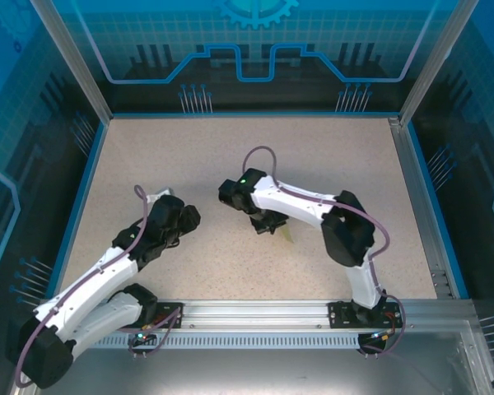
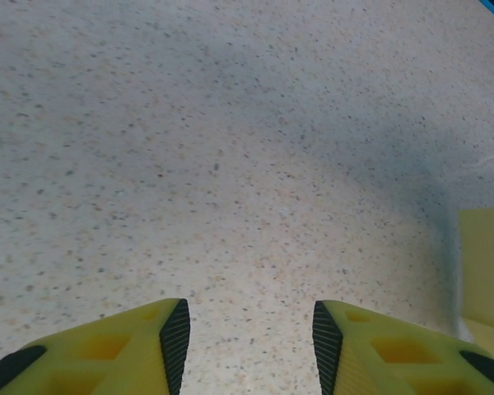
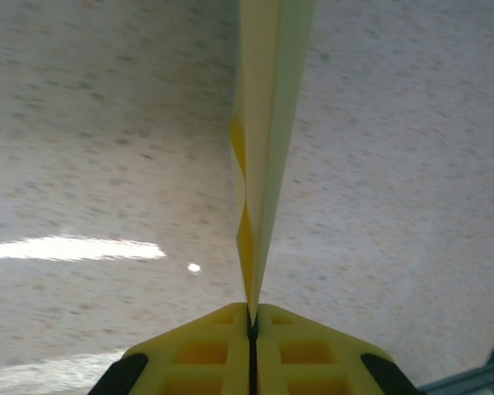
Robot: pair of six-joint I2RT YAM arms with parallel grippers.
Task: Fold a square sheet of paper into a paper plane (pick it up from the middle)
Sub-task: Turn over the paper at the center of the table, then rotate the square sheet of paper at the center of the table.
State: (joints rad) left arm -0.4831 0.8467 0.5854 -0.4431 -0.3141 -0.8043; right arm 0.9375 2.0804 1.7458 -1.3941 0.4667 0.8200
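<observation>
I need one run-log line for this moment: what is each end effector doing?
left end effector: open, empty, over table | right end effector: shut on paper plane

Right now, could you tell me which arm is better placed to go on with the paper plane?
Right: the right fingers are shut on the paper plane. The left fingers stand open over bare table, holding nothing.

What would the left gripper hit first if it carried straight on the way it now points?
Most likely the bare table: the left gripper, jaws open and empty, angles down at it. The paper plane sits off to the right of that line, though depth is unclear.
</observation>
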